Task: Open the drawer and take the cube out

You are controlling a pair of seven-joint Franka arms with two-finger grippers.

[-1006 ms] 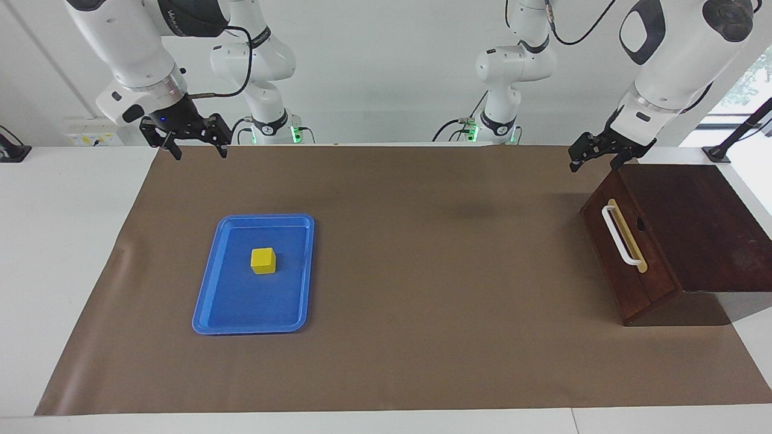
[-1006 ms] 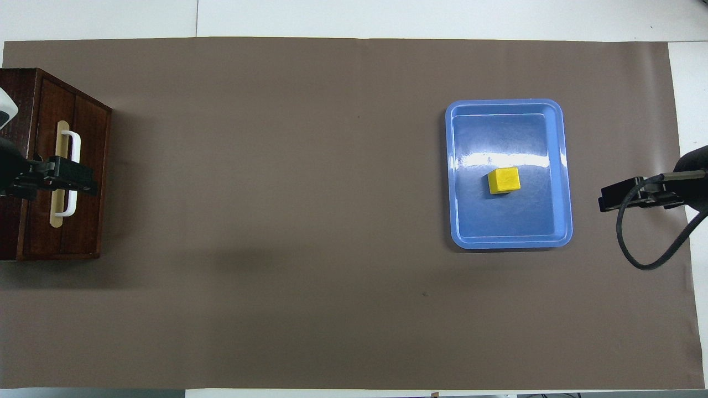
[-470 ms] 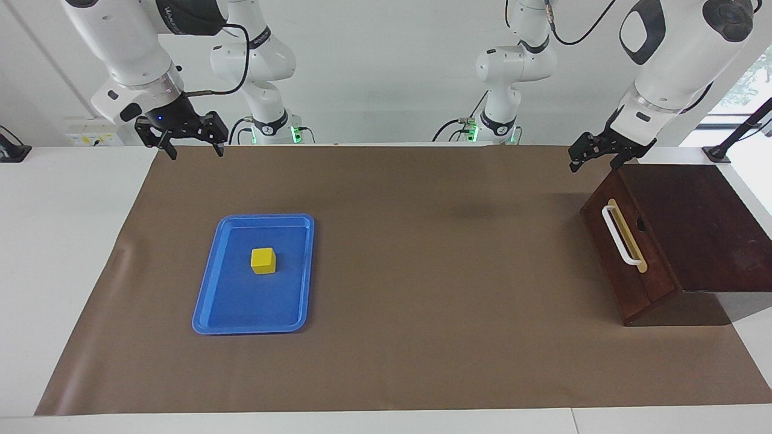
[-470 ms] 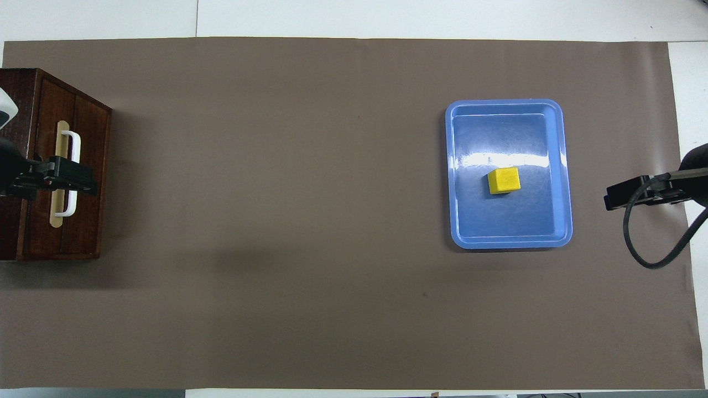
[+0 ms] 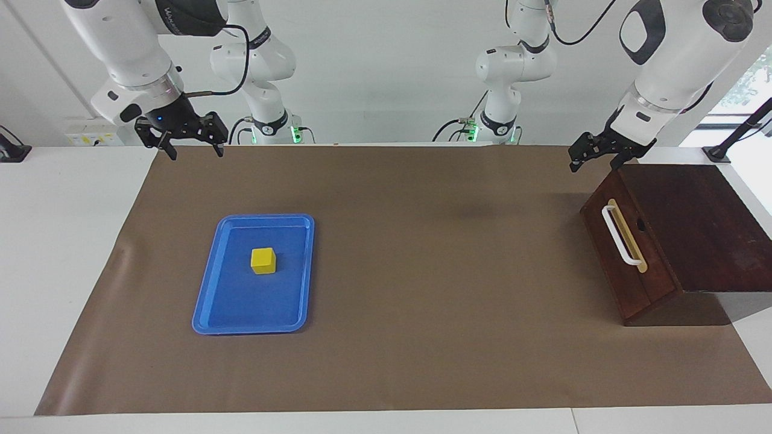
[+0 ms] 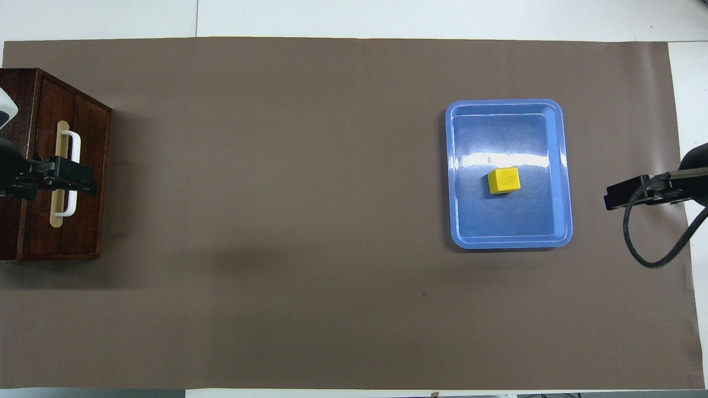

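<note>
The left gripper point(image 5: 594, 160) hangs wide open, holding nothing, over the closed drawer point(image 5: 627, 253); the right gripper point(image 5: 192, 144) hangs open and empty near the blue tray point(image 5: 205, 313); the yellow cube point(image 5: 263, 260) sits in the tray, well apart from the drawer; no writing can be read.

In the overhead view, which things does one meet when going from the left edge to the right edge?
Drawer with its white handle, the left end effector raised over it → blue tray holding the yellow cube → right end effector at the brown mat's edge.
</note>
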